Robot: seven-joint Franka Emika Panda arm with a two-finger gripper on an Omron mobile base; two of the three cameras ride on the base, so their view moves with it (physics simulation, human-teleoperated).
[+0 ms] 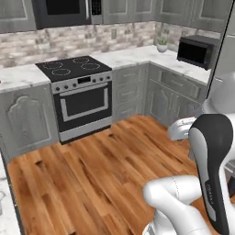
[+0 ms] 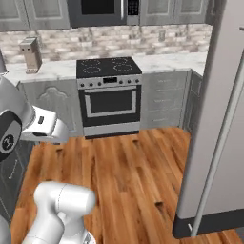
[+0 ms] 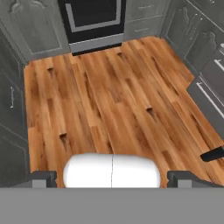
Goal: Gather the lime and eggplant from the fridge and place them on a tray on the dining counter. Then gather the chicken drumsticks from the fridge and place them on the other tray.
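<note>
Facing the stove across bare wood floor. Gripper jaws spread to full width, nothing between them, pointing down at the planks. Fridge stands closed at right; lime, eggplant, drumsticks and trays cannot be located from these views.

No legible text, label, brand or number appears in any view except the brand name FRANKA on the arm. The control panel of the stove carries knobs and a small dark display, too blurred to read.
</note>
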